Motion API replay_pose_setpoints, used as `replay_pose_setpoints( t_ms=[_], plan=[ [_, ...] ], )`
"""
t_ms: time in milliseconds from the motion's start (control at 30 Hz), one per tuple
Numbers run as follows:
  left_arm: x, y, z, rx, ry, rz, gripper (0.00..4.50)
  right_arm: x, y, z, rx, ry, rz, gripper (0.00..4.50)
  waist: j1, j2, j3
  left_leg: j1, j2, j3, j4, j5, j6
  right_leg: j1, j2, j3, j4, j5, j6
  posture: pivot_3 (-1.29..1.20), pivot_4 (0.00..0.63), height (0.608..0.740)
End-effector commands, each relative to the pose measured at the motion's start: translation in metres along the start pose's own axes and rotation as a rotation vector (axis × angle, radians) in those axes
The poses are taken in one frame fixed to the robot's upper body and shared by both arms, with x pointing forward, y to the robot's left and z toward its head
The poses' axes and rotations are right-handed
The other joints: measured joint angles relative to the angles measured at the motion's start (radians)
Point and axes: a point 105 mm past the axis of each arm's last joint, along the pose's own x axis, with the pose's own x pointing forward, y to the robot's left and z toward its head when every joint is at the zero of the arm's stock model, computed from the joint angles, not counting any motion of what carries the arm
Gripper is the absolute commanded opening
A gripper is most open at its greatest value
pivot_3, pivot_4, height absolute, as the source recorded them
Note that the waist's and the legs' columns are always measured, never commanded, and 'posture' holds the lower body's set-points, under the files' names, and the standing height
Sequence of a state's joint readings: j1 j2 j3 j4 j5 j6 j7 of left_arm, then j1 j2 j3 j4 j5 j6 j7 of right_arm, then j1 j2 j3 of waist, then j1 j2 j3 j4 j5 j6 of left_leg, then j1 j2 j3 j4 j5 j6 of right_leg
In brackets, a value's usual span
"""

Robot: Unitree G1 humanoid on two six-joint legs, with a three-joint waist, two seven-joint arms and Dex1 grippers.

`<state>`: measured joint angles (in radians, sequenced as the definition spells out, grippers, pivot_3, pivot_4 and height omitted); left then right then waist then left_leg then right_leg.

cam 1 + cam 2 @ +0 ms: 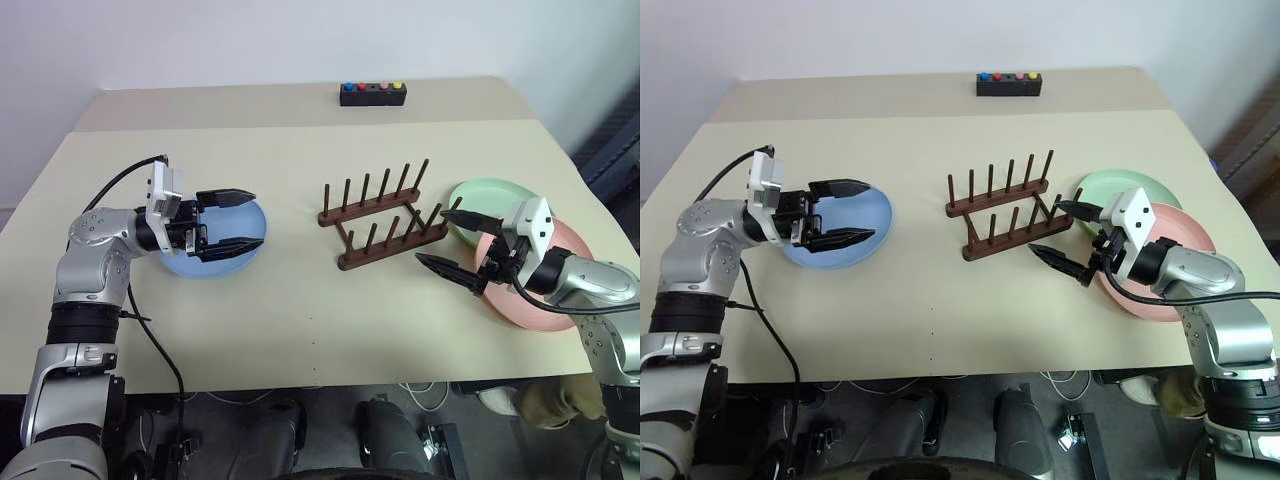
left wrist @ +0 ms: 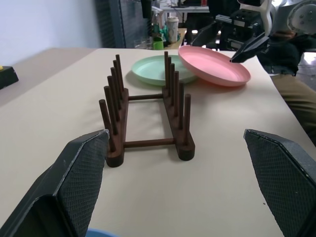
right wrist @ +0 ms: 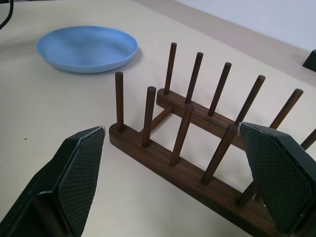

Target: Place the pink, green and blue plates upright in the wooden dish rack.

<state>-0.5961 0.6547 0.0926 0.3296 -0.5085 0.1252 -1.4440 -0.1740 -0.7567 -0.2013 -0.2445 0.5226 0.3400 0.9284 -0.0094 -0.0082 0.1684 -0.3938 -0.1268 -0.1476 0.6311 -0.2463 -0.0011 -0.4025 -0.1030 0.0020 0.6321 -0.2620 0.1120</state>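
Note:
The dark wooden dish rack (image 1: 383, 218) stands empty in the middle of the table. On the left lies the blue plate (image 1: 236, 255), with my left gripper (image 1: 232, 219) hovering open above it, pointing toward the rack. At the right, the green plate (image 1: 490, 196) lies flat and the pink plate (image 1: 528, 300) overlaps its near edge. My right gripper (image 1: 452, 243) is open over the pink plate's left side, aimed at the rack, with nothing between its fingers.
A small black box with coloured buttons (image 1: 372, 93) sits at the table's far edge. Bare tabletop (image 1: 300, 320) stretches in front of the rack. The table's right edge runs close behind the two plates.

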Motion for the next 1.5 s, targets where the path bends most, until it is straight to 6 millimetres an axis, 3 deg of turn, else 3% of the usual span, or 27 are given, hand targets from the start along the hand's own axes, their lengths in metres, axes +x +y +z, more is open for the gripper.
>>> replay_pose_setpoints(
  t_ms=[33,433,633,833,1067,1267,1500],
  plan=[
    [0.005,0.004,0.009,0.045,-0.018,-0.012,4.5,-0.003,-0.004,0.013,-0.062,-0.026,-0.02,4.44,0.001,0.0,0.0,0.0,0.0,0.0,0.0,0.0,0.0,0.0,0.0,0.0,0.0,0.0,0.0,0.0,0.15,0.74],
    [0.012,0.01,0.003,-0.005,0.024,-0.009,4.5,-0.006,0.0,0.011,-0.055,-0.02,-0.043,4.44,0.014,0.0,0.0,0.0,0.001,0.005,0.0,0.0,0.0,-0.002,0.001,0.006,0.0,0.001,0.0,0.0,0.15,0.74],
    [0.012,0.007,0.0,-0.078,0.037,0.01,4.5,-0.001,0.0,0.014,-0.01,-0.037,0.001,4.44,0.014,0.0,0.0,0.0,0.002,0.006,0.0,0.0,0.0,-0.002,0.002,0.008,0.0,0.001,0.001,0.0,0.15,0.74],
    [0.025,-0.002,-0.011,-0.08,0.044,0.006,4.5,-0.004,-0.002,0.014,-0.018,-0.017,-0.023,4.44,0.021,0.0,0.0,0.001,0.003,0.007,0.0,0.0,0.0,-0.003,0.004,0.009,0.0,0.002,0.0,0.0,0.15,0.74],
    [0.068,-0.046,-0.027,-0.126,0.08,-0.188,4.5,-0.002,-0.006,0.011,-0.012,-0.019,-0.041,4.44,0.024,-0.001,0.0,0.0,0.003,0.008,0.0,0.0,0.0,-0.002,0.003,0.011,0.0,0.002,0.0,0.0,0.15,0.74],
    [0.116,-0.049,-0.059,-0.006,0.171,-0.097,4.5,-0.004,-0.002,0.011,-0.016,-0.022,-0.063,4.44,0.023,0.0,0.0,0.001,0.003,0.008,0.001,0.0,0.0,-0.002,0.004,0.011,0.0,0.003,0.0,0.0,0.15,0.74],
    [0.145,-0.041,-0.076,-0.007,0.202,0.07,4.5,-0.012,-0.001,0.012,-0.025,-0.016,-0.11,4.44,0.023,-0.001,0.0,0.001,0.004,0.009,0.0,0.0,0.0,-0.003,0.005,0.012,0.0,0.003,0.0,0.0,0.15,0.74]
  ],
)
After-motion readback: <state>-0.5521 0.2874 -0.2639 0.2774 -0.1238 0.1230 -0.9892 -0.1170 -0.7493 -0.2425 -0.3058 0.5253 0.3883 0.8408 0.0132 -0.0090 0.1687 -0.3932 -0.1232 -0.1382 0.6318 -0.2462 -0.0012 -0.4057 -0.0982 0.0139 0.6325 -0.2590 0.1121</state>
